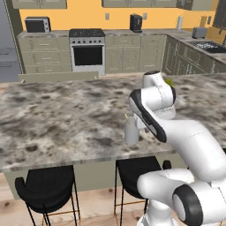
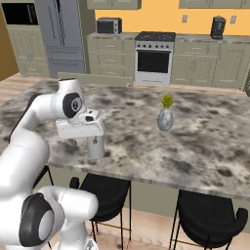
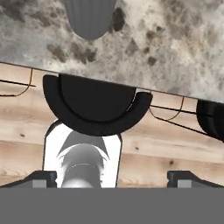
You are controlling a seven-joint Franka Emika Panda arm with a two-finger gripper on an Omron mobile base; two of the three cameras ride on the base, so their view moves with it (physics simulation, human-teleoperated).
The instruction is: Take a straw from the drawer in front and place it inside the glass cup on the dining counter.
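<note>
Pale yellow thin straw (image 1: 128, 118) stands in translucent grey-white glass cup (image 1: 131, 133) near speckled marble dining counter (image 1: 66, 119) edge, beside gripper (image 2: 95, 137). Hand view: fingertips (image 3: 41, 178) wide apart, empty; cup's side (image 3: 90, 16) at top.

From my left base camera I look forward and down over the arm, which rises at the lower right, across the speckled surface (image 1: 66, 114) toward the stove (image 1: 87, 50) on the far wall. My right base camera faces the same way with the arm at its lower left, and both share that slab, the glass cup (image 1: 131, 131) near its front edge and the black stools (image 2: 209, 215) beneath. My hand camera sits close above the edge, looking steeply down at the cup, a stool and the wooden floor (image 3: 175, 148).
</note>
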